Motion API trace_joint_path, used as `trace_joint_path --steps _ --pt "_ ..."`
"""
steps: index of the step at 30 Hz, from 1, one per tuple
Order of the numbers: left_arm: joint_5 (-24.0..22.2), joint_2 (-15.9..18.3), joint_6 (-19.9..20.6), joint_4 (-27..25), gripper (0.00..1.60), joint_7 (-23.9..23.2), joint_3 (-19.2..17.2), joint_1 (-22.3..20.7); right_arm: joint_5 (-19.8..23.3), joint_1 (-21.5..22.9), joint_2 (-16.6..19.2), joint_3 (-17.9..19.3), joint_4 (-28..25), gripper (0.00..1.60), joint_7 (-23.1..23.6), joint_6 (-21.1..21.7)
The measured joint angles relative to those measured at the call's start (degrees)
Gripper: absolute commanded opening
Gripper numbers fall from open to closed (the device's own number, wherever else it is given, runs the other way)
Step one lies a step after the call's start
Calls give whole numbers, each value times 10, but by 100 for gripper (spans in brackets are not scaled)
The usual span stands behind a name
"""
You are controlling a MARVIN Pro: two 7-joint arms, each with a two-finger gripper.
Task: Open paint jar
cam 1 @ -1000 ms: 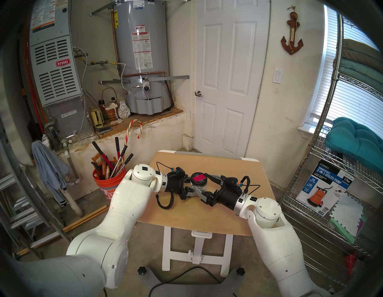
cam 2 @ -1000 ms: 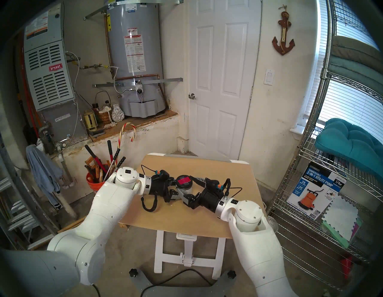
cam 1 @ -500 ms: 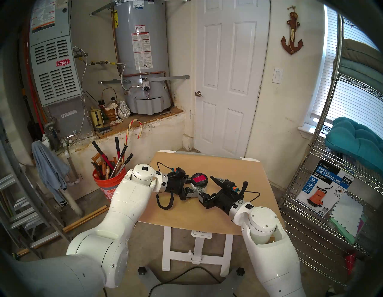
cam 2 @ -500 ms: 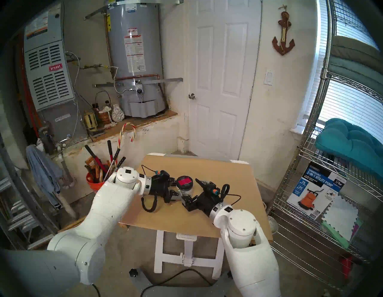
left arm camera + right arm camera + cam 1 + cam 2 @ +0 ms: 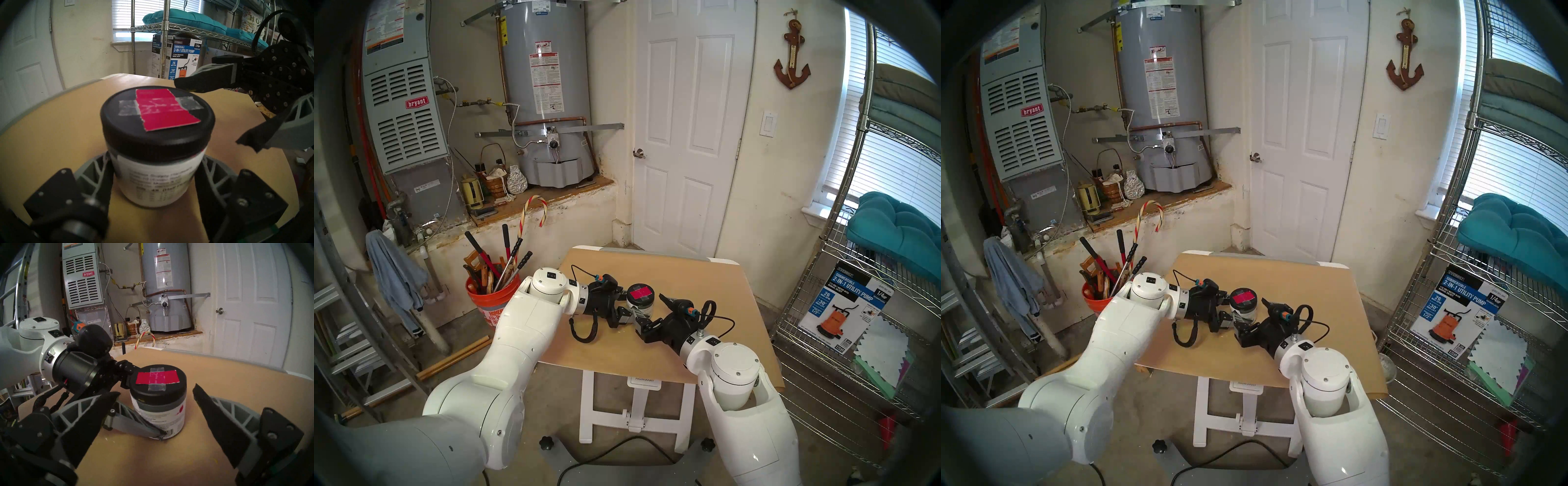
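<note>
Two grippers are working on one paint jar, which is standing upright on the surface. The left gripper is squeezing its jaws around the jar's body, probably to stop it spinning. The right gripper is waiting beside it, jaws wide apart, near the black lid, likely for twisting.

A tan board is covering the white folding table, and the paint jar is standing upright directly on it, near the board's middle (its black lid is sitting on top). Just left of the jar, a coiled black cable is drooping onto the board.
</note>
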Motion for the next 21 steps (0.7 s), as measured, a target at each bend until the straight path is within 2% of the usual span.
trace_joint_path --steps 8,21 --pt "0 0 -3 6 0 -2 0 -4 6 9 -3 -3 11 160 7 -3" --pt "2 0 -5 12 0 -3 -1 -8 5 40 -7 -6 70 160 8 -21"
